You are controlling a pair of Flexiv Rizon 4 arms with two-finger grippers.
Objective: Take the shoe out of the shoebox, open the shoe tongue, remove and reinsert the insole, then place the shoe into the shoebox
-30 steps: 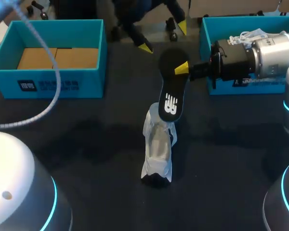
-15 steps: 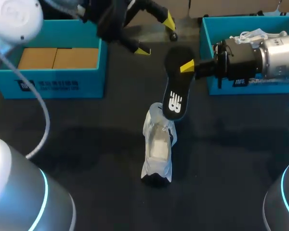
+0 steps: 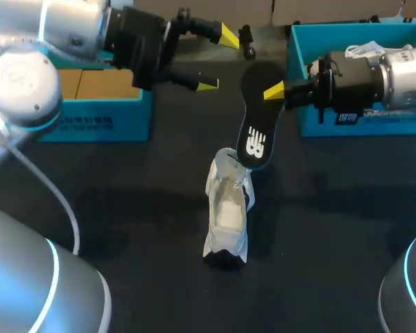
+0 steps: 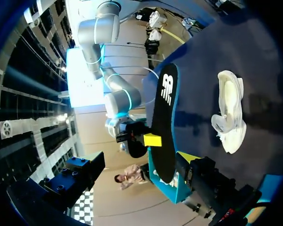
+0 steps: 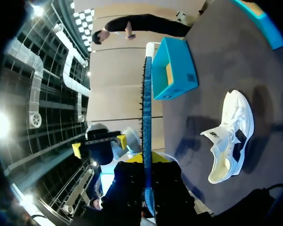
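- Insole (image 3: 258, 114): black, thin and flat, held up in the air over the middle of the table (image 3: 125, 208). The right gripper (image 3: 269, 91) is clamped on it near its far, wide end. One yellow fingertip (image 3: 274, 90) presses its face and the other is hidden behind it.
- Seen edge-on in the right wrist view, the insole (image 5: 145, 117) is a narrow blue-edged strip. It looks very light and bendy, and a pinch at one end will likely let the free end droop and swing.
- Shoe (image 3: 227, 211): white, lying on the table below the near end of the insole. From above the two overlap, but the wrist views show them apart.
- The shoe looks soft and light, with a loose tongue. The firmer heel collar or the sole's sides seem the best places to grip it.
- Left gripper (image 3: 218, 60): fingers spread wide and empty, hovering at the far side, left of the insole.
- Left box (image 3: 97, 118), teal, sits far left with a brown cardboard floor. Right box (image 3: 347, 119), also teal, sits far right.
- Writing: a white logo sits on the lower half of the insole. Small white print marks the fronts of both boxes and is too small to make out.
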